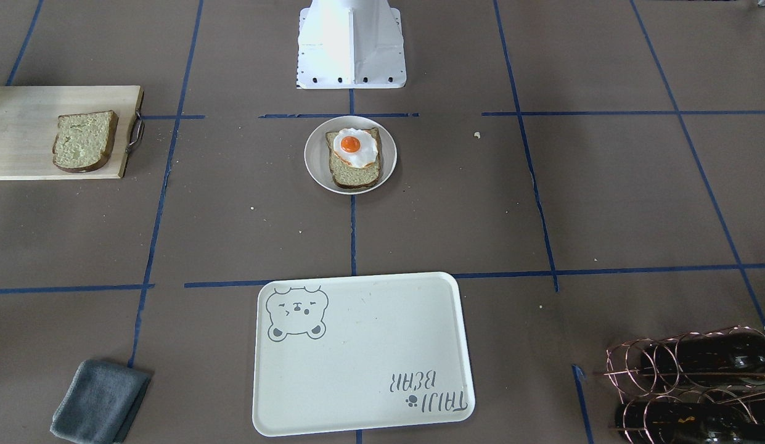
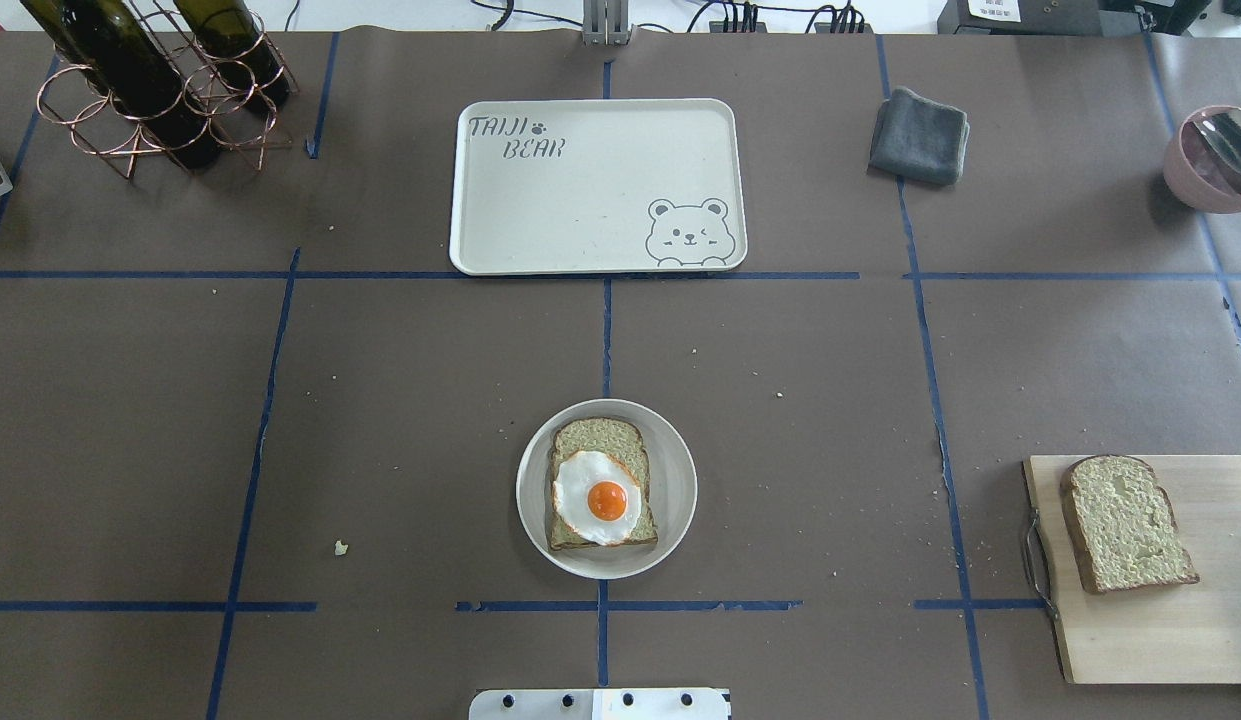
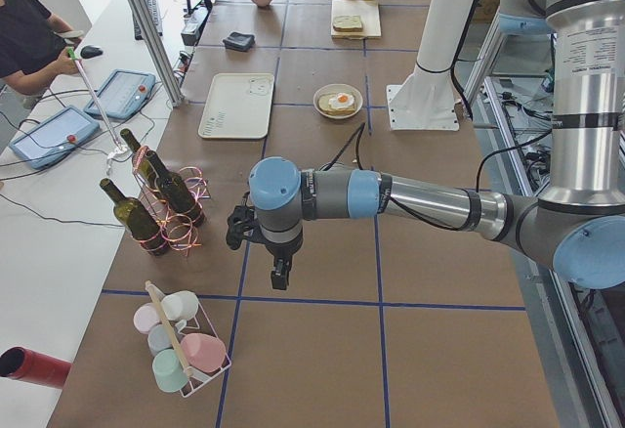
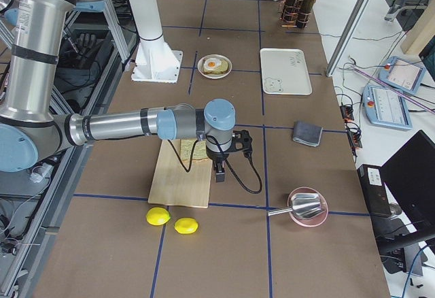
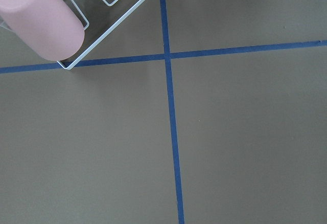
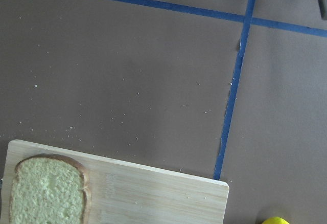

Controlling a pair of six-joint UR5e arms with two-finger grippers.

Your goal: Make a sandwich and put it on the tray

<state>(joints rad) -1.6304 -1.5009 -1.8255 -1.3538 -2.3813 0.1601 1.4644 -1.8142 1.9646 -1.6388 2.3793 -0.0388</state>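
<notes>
Silver arms (image 3: pixel 430 200), pale-blue joint caps (image 3: pixel 276 187)

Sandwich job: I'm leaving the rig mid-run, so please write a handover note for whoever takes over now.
Grippers: the left gripper hangs over bare table near the cup rack. The right gripper hangs by the cutting board. Open or shut cannot be told for either.
Things: one bread slice with the egg on it lies on the plate. The second slice lies on the board. Nothing is on the tray.
Done: egg on bottom slice.
Left: top with the second slice, then move the sandwich to the tray.
</notes>
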